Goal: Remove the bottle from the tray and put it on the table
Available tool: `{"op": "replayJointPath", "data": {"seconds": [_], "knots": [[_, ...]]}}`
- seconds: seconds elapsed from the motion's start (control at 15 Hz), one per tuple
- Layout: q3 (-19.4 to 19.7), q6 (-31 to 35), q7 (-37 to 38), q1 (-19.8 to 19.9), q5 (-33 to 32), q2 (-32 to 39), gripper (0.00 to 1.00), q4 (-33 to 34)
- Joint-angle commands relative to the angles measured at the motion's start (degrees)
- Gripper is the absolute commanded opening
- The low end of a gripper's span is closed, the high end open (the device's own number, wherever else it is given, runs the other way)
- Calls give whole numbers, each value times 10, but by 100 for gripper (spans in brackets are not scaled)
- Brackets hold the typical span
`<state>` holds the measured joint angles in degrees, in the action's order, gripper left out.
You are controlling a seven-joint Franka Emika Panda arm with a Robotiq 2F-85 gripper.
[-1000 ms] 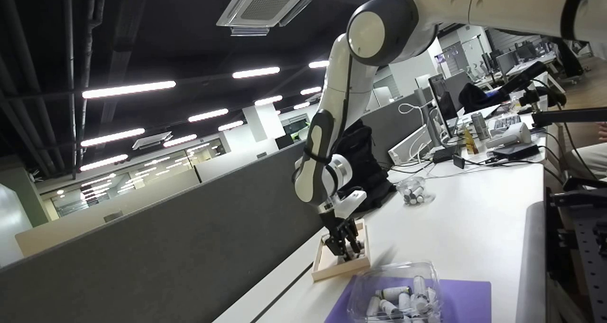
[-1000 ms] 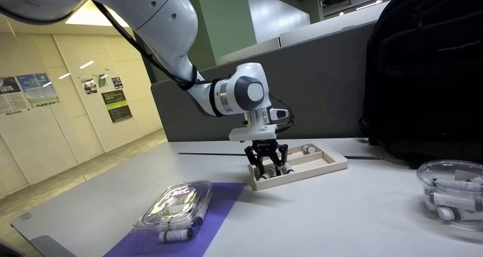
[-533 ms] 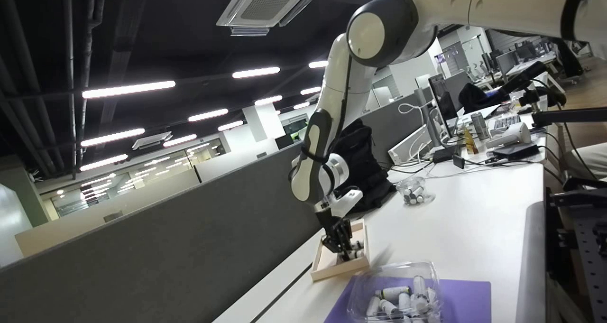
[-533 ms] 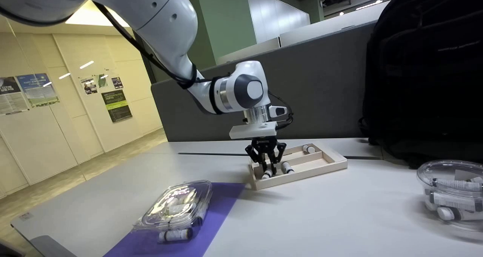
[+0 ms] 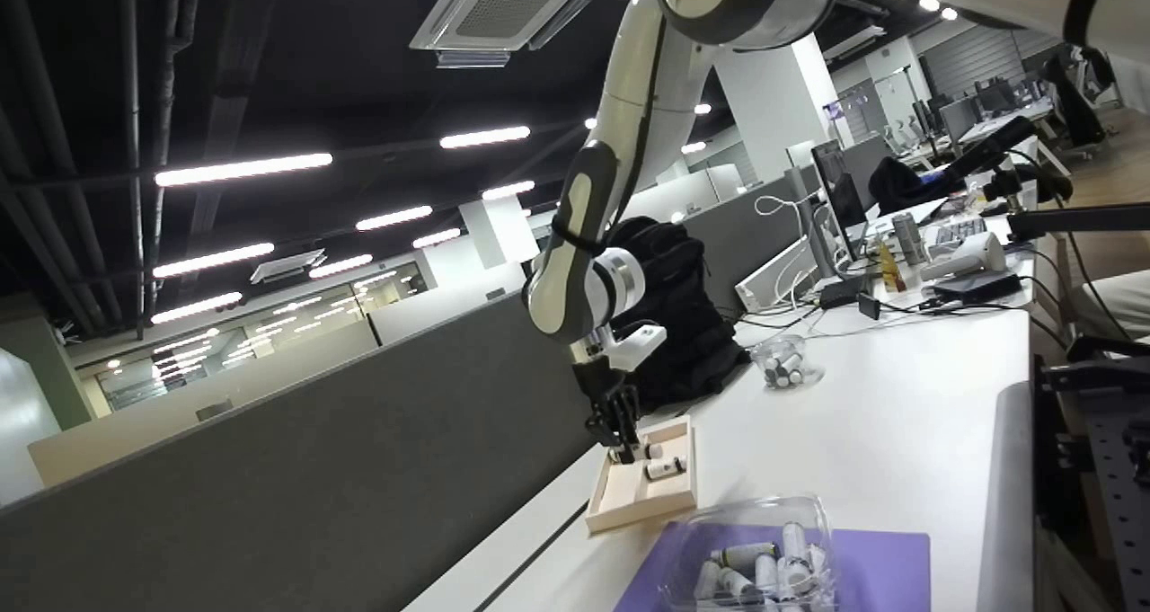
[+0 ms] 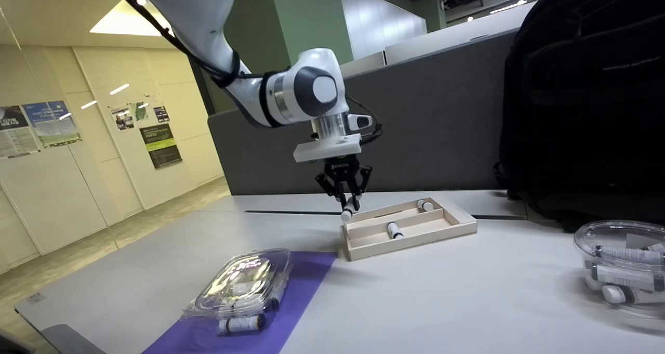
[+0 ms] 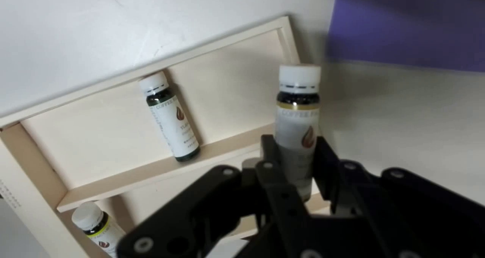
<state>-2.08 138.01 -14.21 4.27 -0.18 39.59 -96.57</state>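
The tray (image 6: 415,244) is a pale wooden box with a divider, on the white table (image 6: 415,302). My gripper (image 7: 295,148) is shut on a small white-capped bottle (image 7: 297,114) with a gold band. It holds the bottle cap outward, tilted, above the tray's end near the purple mat. In an exterior view the held bottle (image 6: 347,211) hangs below the fingertips, over the tray's left end. A second bottle (image 7: 174,125) lies in one compartment and a third bottle (image 7: 98,227) with a yellow band lies in the other. The tray also shows in the wrist view (image 7: 227,43).
A purple mat (image 6: 306,291) lies beside the tray, with a clear plastic box (image 6: 244,281) of bottles on it. A clear round tub (image 6: 623,271) of bottles stands on the table. A grey partition (image 6: 441,125) and black backpack (image 6: 582,109) stand behind.
My gripper has closed on the bottle inside the tray and lifted it out. It has moved up and toward the partition. The other bottles stay in the tray.
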Motion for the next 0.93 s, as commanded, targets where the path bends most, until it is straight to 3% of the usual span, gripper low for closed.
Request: {"op": "replayJointPath", "data": {"seconds": [0.0, 0.47, 0.87], "knots": [[-10, 25, -15, -4, -8, -58, 7, -75], [-16, 137, 13, -36, -9, -59, 7, -150], [-23, 167, 14, -50, -10, -56, 7, -193]]}}
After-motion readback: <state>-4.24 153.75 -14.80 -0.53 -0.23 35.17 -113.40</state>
